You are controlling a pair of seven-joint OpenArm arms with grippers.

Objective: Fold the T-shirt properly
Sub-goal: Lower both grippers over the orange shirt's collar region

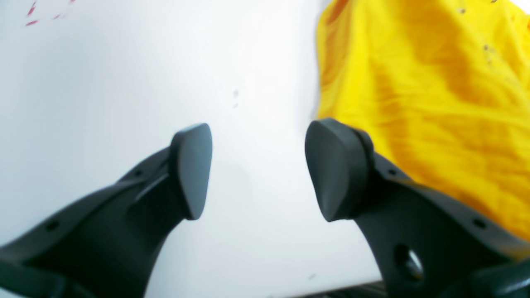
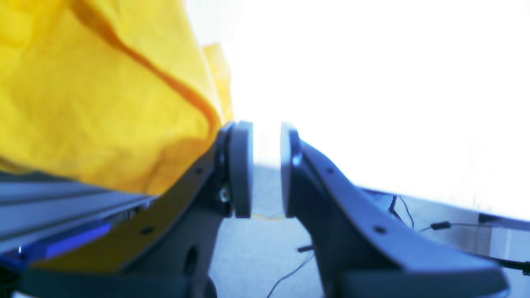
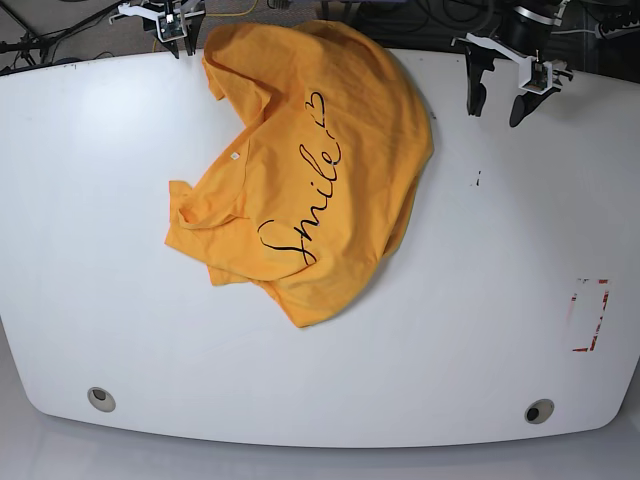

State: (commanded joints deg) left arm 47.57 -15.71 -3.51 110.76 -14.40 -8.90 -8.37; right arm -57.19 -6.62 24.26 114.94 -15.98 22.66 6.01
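The T-shirt [image 3: 300,170] lies crumpled on the white table [image 3: 480,330], orange-yellow, with black "Smile" lettering and a heart facing up. One sleeve is bunched at its left side. My left gripper [image 3: 497,110] hangs open over the table's back right edge, apart from the cloth. In the left wrist view its fingers [image 1: 192,169] are spread wide around the left gripper [image 1: 258,169] midpoint, with the T-shirt [image 1: 434,103] to their right. My right gripper [image 3: 175,40] sits at the back left by the shirt's top edge. The right gripper [image 2: 266,169] shows a narrow empty gap, T-shirt [image 2: 83,103] beside it.
A red-marked rectangle [image 3: 590,315] is on the table's right side, and a small dark mark [image 3: 476,181] lies near the shirt. Two round holes [image 3: 100,398] [image 3: 538,411] sit near the front edge. Cables [image 3: 250,8] run behind the table.
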